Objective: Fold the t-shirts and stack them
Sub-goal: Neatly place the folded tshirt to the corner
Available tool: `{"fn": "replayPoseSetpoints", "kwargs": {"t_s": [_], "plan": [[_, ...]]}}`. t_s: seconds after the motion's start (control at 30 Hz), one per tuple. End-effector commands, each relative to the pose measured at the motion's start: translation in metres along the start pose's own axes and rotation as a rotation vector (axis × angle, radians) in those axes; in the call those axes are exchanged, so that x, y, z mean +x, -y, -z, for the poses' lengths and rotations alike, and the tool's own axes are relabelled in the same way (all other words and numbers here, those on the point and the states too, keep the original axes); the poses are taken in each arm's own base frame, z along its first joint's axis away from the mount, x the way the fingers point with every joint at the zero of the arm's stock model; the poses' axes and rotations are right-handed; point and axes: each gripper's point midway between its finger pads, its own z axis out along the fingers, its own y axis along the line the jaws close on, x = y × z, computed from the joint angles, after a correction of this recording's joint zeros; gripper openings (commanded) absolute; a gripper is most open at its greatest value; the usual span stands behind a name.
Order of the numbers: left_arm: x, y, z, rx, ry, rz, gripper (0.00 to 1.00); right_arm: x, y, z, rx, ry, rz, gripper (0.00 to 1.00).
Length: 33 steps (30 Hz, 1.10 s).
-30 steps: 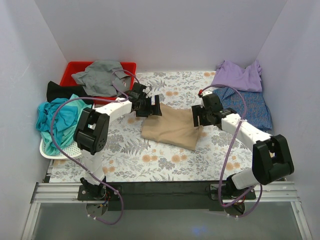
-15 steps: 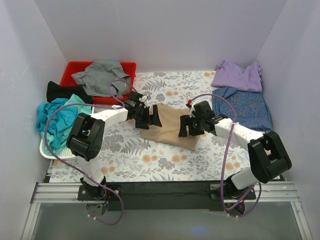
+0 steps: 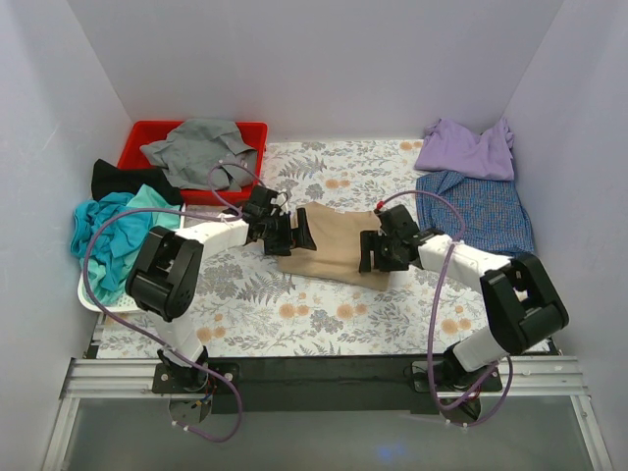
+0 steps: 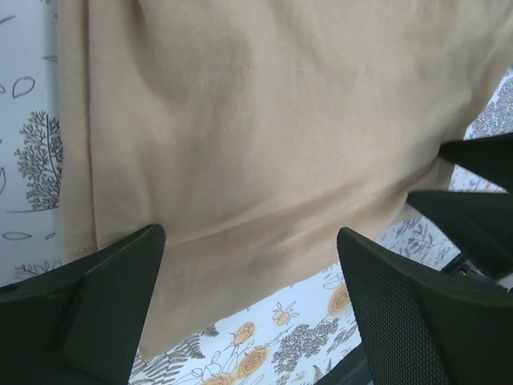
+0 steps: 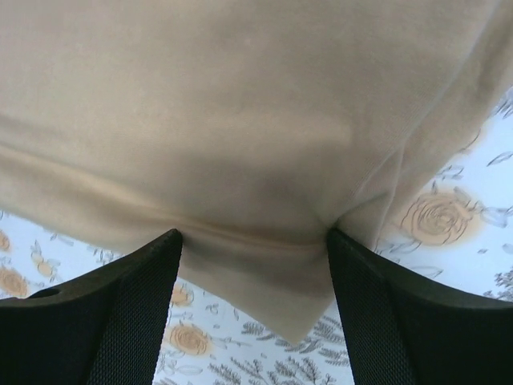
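The tan t-shirt (image 3: 334, 247) lies folded and flat in the middle of the tabletop (image 3: 324, 324), and your two grippers sit over its opposite ends. The left gripper (image 3: 291, 234) is over the shirt's left end and the right gripper (image 3: 378, 252) is over its right end. Both have their jaws spread wide and neither is clamped on anything.

On the near side of the shirt you have a broad band of bare floral tabletop, reaching towards the arm bases. On the far side there is bare tabletop up to the back wall. Left of the shirt it is crowded: a grey t-shirt (image 3: 196, 147) hangs over the red bin (image 3: 137, 137), with a black t-shirt (image 3: 118, 179) beside it and a teal t-shirt (image 3: 108, 231) heaped in the white mesh basket (image 3: 93, 297). Right of the shirt lies the blue-checked t-shirt (image 3: 481, 211), with the lavender t-shirt (image 3: 469, 149) behind it.

The top view gives you that layout but hides the fingertips. The left wrist view shows a hemmed edge of the shirt running straight beside one finger (image 4: 88, 313). Another edge slants across the gap between the fingers, and the right gripper's black fingers show at the frame's side. The right wrist view shows a soft crease running from fingertip to fingertip, with a corner of the shirt pointing down between them. You cannot tell from it whether the pads touch the cloth.
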Motion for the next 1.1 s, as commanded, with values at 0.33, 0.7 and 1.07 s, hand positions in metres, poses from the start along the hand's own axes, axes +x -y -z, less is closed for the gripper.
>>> {"fn": "replayPoseSetpoints", "kwargs": {"t_s": [0.33, 0.7, 1.07], "plan": [[0.067, -0.025, 0.017, -0.074, -0.074, 0.143, 0.9, -0.059, 0.031, -0.033, 0.207, -0.057, 0.209, 0.79], [-0.061, 0.004, 0.069, -0.207, 0.256, -0.034, 0.9, -0.106, -0.002, 0.042, 0.076, 0.218, 0.233, 0.82], [-0.048, -0.039, 0.063, -0.253, 0.215, 0.075, 0.9, -0.108, 0.042, 0.003, -0.065, 0.177, 0.067, 0.88]]}}
